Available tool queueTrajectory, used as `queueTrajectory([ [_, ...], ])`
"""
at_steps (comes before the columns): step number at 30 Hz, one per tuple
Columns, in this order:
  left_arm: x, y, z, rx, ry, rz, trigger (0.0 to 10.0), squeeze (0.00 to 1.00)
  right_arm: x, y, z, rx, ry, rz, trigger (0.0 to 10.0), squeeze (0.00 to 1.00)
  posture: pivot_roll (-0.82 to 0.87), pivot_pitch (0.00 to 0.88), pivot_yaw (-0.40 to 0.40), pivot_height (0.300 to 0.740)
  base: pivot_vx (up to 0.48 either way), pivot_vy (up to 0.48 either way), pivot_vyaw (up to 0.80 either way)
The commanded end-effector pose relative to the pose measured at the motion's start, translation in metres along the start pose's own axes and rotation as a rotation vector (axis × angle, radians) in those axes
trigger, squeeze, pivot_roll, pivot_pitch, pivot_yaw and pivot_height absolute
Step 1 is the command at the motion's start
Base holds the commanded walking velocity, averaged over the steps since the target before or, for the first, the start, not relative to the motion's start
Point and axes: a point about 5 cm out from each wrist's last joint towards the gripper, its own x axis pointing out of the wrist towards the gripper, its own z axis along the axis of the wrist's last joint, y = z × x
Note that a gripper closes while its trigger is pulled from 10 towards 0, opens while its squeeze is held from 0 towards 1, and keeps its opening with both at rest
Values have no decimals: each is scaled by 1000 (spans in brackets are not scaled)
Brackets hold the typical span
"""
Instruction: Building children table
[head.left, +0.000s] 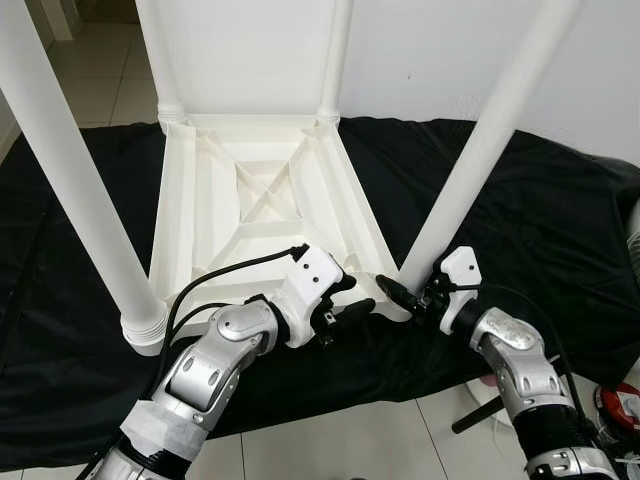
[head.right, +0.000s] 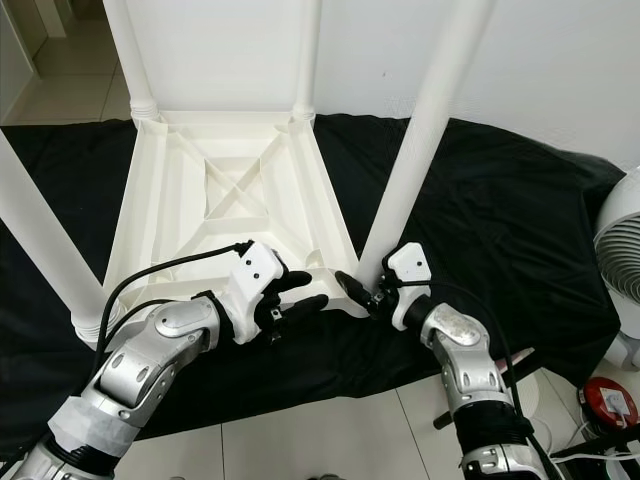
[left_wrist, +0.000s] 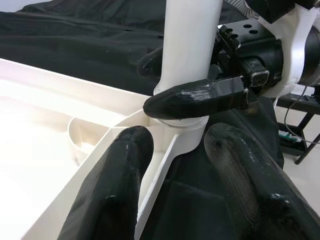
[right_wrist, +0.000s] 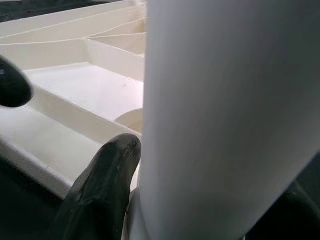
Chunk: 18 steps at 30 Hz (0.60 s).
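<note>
Table (head.left: 262, 190) lies upside down on the black cloth (head.left: 560, 230), four legs up. My right gripper (head.left: 412, 296) is clamped around the near right leg (head.left: 478, 160) at its base; if I twist off-axis, it may jam or pop from the corner socket. My left gripper (head.left: 340, 300), fingers apart, crowds that corner, leaving little room.

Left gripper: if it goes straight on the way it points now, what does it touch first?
Most likely the near-right table leg at its base. The left gripper points straight at it, just past the tabletop corner, where the right gripper grasps it. Depth is uncertain.
</note>
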Motion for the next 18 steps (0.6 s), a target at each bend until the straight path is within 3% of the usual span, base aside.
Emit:
queueTrajectory([
  [1, -1, -3, -1, -6, 8, -17, 10000, 0, -2, 1, -1, -8, 20, -130, 10000, 0, 28, 56, -80, 740, 0, 0, 0],
  [2, -2, -5, -2, -10, 9, -19, 10000, 0, -3, 4, 0, 12, 17, -248, 10000, 0, 19, 63, -81, 740, 0, 0, 0],
  [3, -2, -5, -2, -10, 9, -19, 10000, 0, -3, 4, 0, 12, 17, -248, 10000, 0, 19, 63, -81, 740, 0, 0, 0],
  [4, -1, -6, -2, -15, 10, -22, 10000, 0, -4, 7, 0, 26, 29, -380, 10000, 0, 15, 67, -79, 740, 0, 0, 0],
  [5, -1, -6, -2, -15, 10, -22, 10000, 0, -4, 7, 0, 26, 29, -380, 10000, 0, 15, 67, -79, 740, 0, 0, 0],
  [7, 0, -7, -3, -19, 10, -29, 10000, 0, -4, 14, -1, 52, 44, -544, 10000, 0, 8, 71, -77, 740, 0, 0, 0],
  [11, 0, -7, -2, -20, 10, -32, 10000, 0, -3, 21, -1, 67, 43, -606, 10000, 0, 8, 71, -77, 740, 0, 0, 0],
  [13, 1, -8, -2, -22, 10, -36, 10000, 0, 2, 36, 2, 97, 27, -659, 10000, 0, 7, 73, -75, 740, 0, 0, 0],
  [18, 1, -9, -2, -22, 11, -43, 10000, 0, 7, 47, 8, 102, 3, -610, 10000, 0, 1, 72, -71, 740, 0, 0, 0],
])
